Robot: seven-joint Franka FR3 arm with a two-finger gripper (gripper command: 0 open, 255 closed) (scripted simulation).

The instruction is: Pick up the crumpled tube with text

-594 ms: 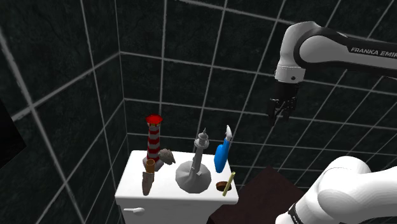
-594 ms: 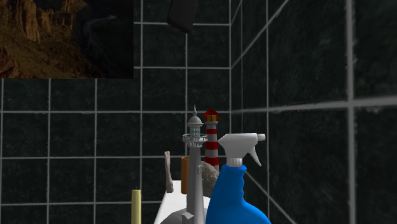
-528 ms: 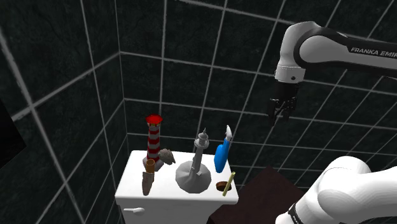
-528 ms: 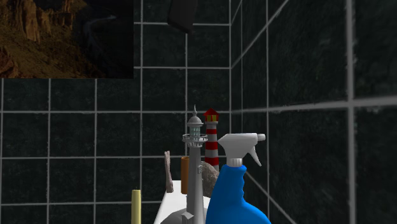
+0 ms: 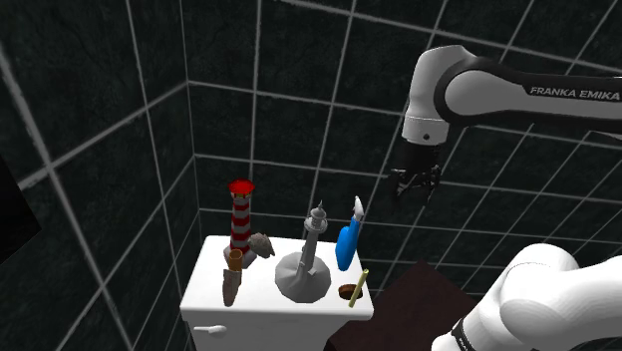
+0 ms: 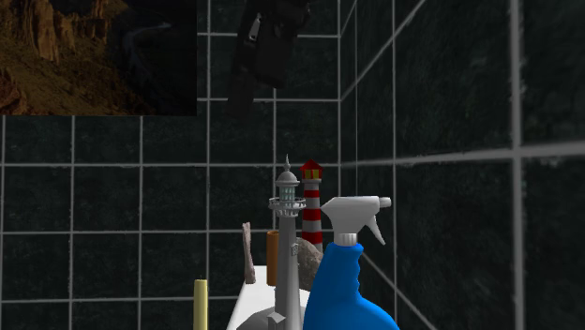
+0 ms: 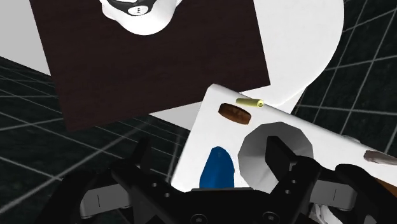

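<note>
The crumpled tube (image 5: 231, 287) is a pale brownish, creased piece standing at the front corner of the white toilet tank lid (image 5: 264, 297), toward the shoulder view's left. In the second exterior view the tube (image 6: 248, 254) shows edge-on behind the grey tower. My black gripper (image 5: 414, 187) hangs high in the air, well above the lid and off to the shoulder view's right of it, near the blue spray bottle's side. Its fingers (image 7: 140, 158) stand apart with nothing between them. From the wrist, the gripper (image 7: 210, 159) looks down on the lid's edge.
On the lid stand a red-and-white lighthouse (image 5: 239, 214), a grey tower figure (image 5: 307, 261), a blue spray bottle (image 5: 348, 242), a yellow stick (image 5: 359, 287), a brown disc (image 5: 347, 291) and a grey lump (image 5: 261, 244). Dark tiled walls close in behind. My dark stand (image 7: 153, 57) lies below.
The arm has swung toward the shoulder view's left and the hand has turned. More of the gripper now hangs into the second exterior view's top. The things on the lid have not moved.
</note>
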